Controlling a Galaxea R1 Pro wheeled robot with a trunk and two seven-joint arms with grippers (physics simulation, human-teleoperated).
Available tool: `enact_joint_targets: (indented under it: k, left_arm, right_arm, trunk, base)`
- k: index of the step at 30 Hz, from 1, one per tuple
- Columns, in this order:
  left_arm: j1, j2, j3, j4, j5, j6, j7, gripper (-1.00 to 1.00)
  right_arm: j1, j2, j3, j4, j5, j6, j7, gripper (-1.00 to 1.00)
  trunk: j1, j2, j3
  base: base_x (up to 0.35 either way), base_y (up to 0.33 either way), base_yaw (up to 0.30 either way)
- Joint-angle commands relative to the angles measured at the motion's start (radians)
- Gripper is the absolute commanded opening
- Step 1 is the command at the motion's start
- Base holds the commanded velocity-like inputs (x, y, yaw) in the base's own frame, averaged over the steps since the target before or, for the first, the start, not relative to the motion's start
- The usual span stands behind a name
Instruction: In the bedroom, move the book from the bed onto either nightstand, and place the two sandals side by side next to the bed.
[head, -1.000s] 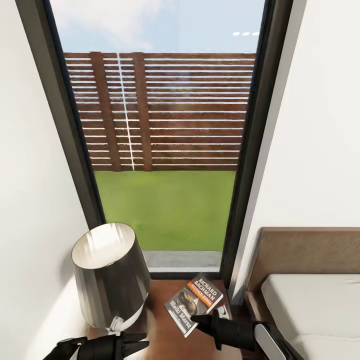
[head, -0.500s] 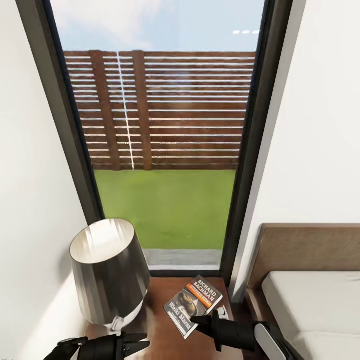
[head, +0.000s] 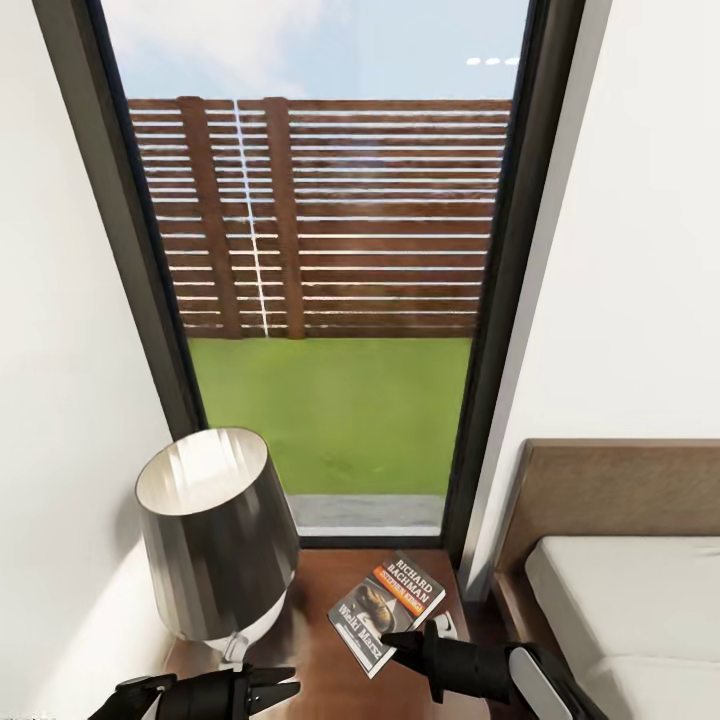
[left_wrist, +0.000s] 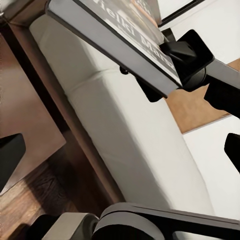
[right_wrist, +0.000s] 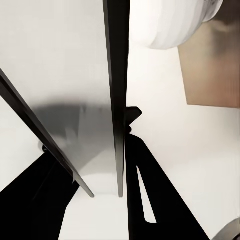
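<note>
- Your right claw is clamped on the thick dark book with the orange band and white "RICHARD BACHMAN" lettering, gripping it at its near edge.
- The book sits tilted over the dark-brown wooden nightstand worktop, cover up; whether it touches the wood, you cannot tell from the head view.
- In the left wrist view the book shows edge-on with the black fingers of the right claw pinching it, above the pale grey-white mattress of the bed.
- In the right wrist view the book's dark edge runs between the two black fingers.
- Your left claw hangs low at the near edge of the nightstand, just in front of the lamp with the dark metallic tapered shade; its fingers are wide open with nothing between them.
- The lamp stands on the left part of the nightstand, beside the book and apart from it.
- The bed's dark brown headboard and mattress lie to the right of the nightstand.
- Behind, a tall dark-framed window shows a brown slatted fence and green grass.
</note>
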Motion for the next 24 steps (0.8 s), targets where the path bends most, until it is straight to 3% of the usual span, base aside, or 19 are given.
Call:
enact_joint_targets:
  k: [1,24]
  left_arm:
    - [0.000,0.000,0.000,0.000,0.002,0.011,-0.003,1.00]
    - [0.000,0.002,0.000,0.000,0.002,0.011,-0.002,1.00]
  right_arm:
    - [0.000,-0.001,0.003,0.000,-0.001,0.002,0.005,-1.00]
    - [-0.001,0.001,0.003,0.000,-0.001,0.002,0.005,-1.00]
  trunk:
    - [0.004,-0.008,-0.004]
    - [0.092,-0.169,-0.076]
  base:
    - [0.000,0.000,0.000]
    - [0.000,0.000,0.000]
